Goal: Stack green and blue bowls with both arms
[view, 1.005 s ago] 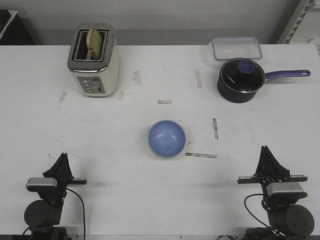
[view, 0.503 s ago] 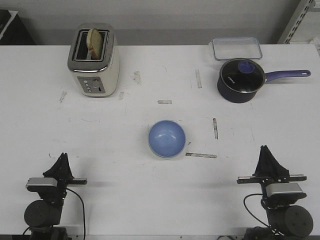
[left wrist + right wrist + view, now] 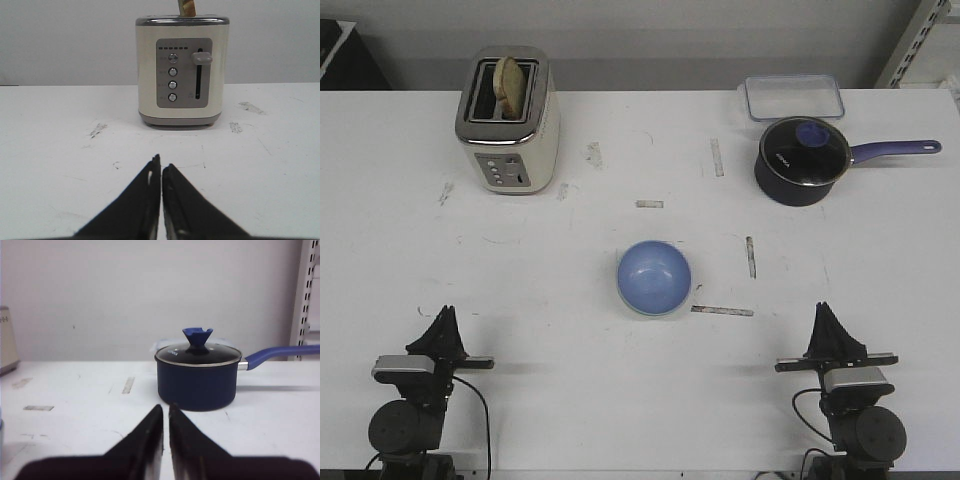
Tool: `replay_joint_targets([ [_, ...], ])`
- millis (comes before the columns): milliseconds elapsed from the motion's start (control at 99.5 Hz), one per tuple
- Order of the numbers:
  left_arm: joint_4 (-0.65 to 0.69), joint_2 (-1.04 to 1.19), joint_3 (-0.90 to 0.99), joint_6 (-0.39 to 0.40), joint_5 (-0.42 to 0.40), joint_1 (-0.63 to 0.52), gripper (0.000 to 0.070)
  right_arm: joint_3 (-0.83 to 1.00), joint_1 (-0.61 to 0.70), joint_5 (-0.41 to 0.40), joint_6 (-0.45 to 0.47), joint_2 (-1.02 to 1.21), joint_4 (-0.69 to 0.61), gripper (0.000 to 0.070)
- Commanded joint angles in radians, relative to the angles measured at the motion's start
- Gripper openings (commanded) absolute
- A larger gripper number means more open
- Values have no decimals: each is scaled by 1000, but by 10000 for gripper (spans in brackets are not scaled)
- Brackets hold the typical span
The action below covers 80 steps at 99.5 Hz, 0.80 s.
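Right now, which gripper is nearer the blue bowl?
Right, narrowly. The right gripper sits right of the blue bowl and closer to the robot; the left gripper sits farther off to its left. Both jaws shut.

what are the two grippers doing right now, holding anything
Left gripper: closed, holding nothing.
Right gripper: closed, holding nothing.
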Motion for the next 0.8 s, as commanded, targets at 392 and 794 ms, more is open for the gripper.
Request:
replay_joint_targets([
  [392, 10, -2, -21, 1, 0, -3, 1, -3, -25, -19, 14, 0, 4, 8],
  [794, 10, -2, -21, 2, 0, -3, 1, -3, -25, -21, 14, 0, 4, 8],
])
